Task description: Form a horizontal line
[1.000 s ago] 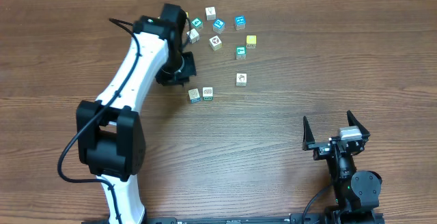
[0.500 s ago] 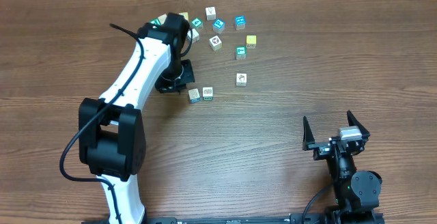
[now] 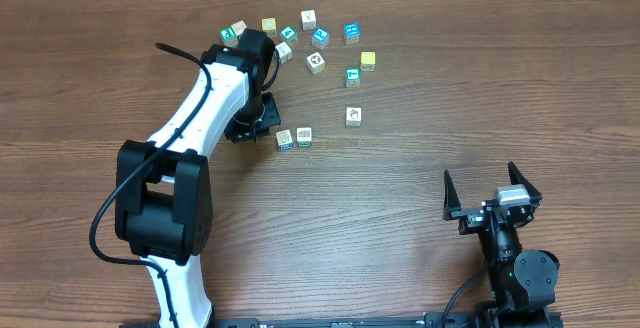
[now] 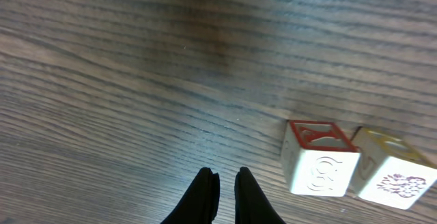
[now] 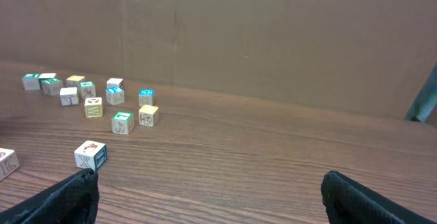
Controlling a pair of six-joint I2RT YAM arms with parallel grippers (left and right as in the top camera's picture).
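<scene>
The horizontal line is a short row of two cubes almost touching side by side, a teal-sided one (image 3: pixel 285 139) and a white-faced one (image 3: pixel 304 136). In the left wrist view they are the red-topped cube (image 4: pixel 317 159) and the yellow-edged cube (image 4: pixel 392 176). My left gripper (image 3: pixel 255 120) hovers just left of this row, fingers (image 4: pixel 225 183) nearly together with nothing between them. A single white cube (image 3: pixel 353 115) lies apart to the right of the row. My right gripper (image 3: pixel 492 205) rests open and empty at the near right, its fingers wide apart in the right wrist view (image 5: pixel 218 203).
Several loose cubes lie scattered at the back, among them a yellow one (image 3: pixel 368 60), a teal one (image 3: pixel 353 76), a blue one (image 3: pixel 351 32) and one at the far left (image 3: pixel 232 33). They also show in the right wrist view (image 5: pixel 116 94).
My left arm has drawn back from the scattered cubes toward the front left, uncovering two cubes at the back left. The two-cube row and the right arm have not moved.
</scene>
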